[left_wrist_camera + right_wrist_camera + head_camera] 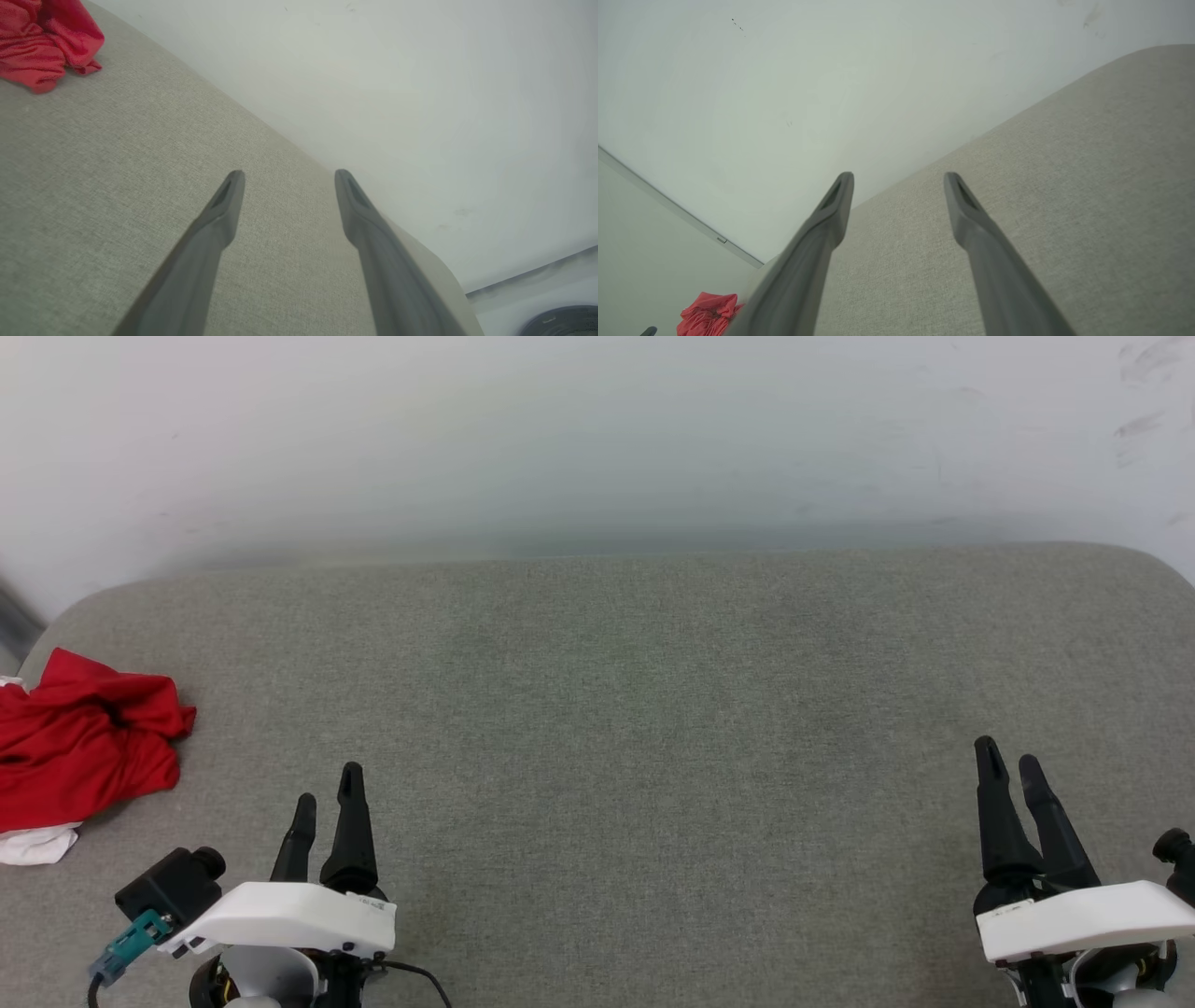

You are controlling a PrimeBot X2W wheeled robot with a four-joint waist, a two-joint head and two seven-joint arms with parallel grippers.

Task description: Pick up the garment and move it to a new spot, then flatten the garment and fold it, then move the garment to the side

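The garment lies crumpled at the bench's far left edge, a scrap of white showing under the red, well apart from both grippers. The left gripper and right gripper hover at the near edge with jaws spread and empty, fingers pointing forward. It looks like a ready stance with the pickup not yet begun, and the left one sits nearer the heap, so it seems the likelier to reach.

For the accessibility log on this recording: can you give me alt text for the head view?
A crumpled red garment with some white showing lies at the left edge of a grey fabric surface below a pale wall. The left gripper and right gripper, both open and empty, point up from the lower corners.
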